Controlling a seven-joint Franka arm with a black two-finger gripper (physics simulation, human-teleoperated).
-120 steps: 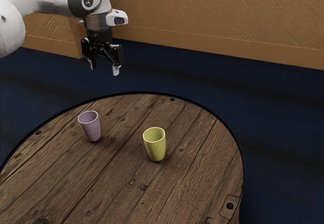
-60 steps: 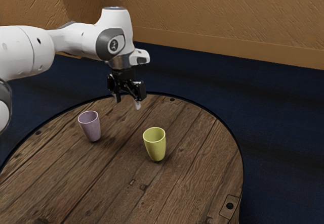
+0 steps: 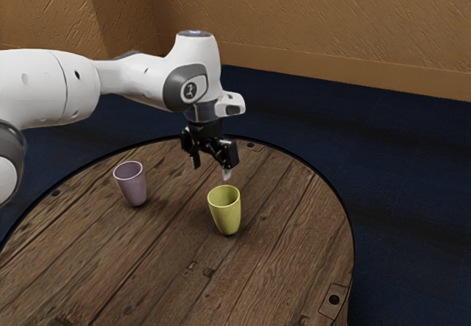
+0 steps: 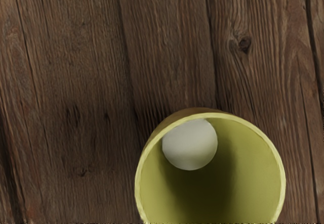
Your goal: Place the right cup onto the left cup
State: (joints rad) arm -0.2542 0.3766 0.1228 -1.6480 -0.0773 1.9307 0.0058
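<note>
Finding 1: the gripper (image 3: 211, 168) has come down and across over the table (image 3: 154, 267), toward the exterior view's right, and is now just above the yellow cup (image 3: 226, 212), a little to its far side. Over the last 2 intervals the arm (image 3: 140, 82) has reached steadily further out. The wrist view looks down into the cup's open mouth.

Finding 2: jaws released, standing apart with 0 objects between them. No grasp has been made.

Finding 3: both cups stand upright on the table, unmoved. The yellow cup is on the exterior view's right; the purple cup (image 3: 133, 186) is on its left, well apart from it. Stacking has not begun.

Assessment: the approach indicates that the yellow cup is being taken as the right cup, with the purple cup to receive it. The work appears to be at step 1, lining up for the pick.

Required next: centre over the near wall or the whole rim, lower with the jaws astride, then close.

Risk noted: if the hand descends off-centre, 1 fingertip could strike the rim and tip the cup. Its tapering sides may also let it slip if gripped too low.
</note>
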